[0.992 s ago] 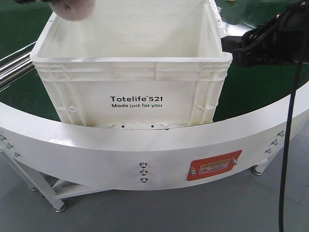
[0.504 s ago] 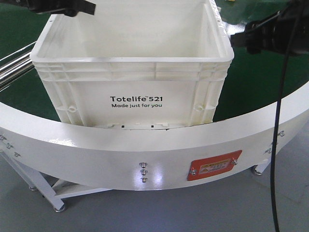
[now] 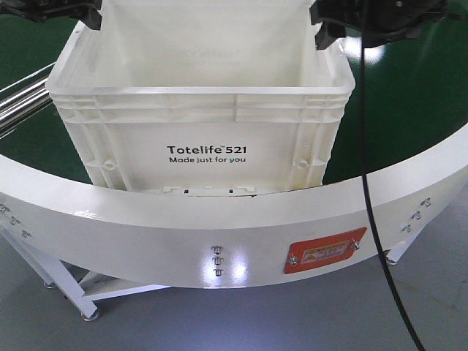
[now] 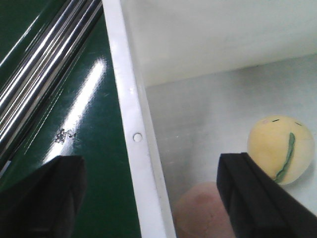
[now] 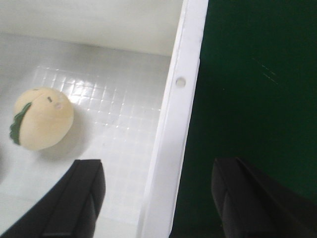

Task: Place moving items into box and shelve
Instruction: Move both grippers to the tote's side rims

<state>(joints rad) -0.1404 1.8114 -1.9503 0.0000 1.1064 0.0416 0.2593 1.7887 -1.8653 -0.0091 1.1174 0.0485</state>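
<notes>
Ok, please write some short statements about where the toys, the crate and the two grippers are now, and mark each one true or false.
1. The yellow toy and the pinkish toy both lie inside the white crate. True.
2. The left gripper is shut on the yellow toy. False: it is open, with one finger inside the crate's wall and one outside.
3. The right gripper is open, with the crate's wall between its fingers. True.
4. The crate stands on a blue belt. False: the belt is green.
</notes>
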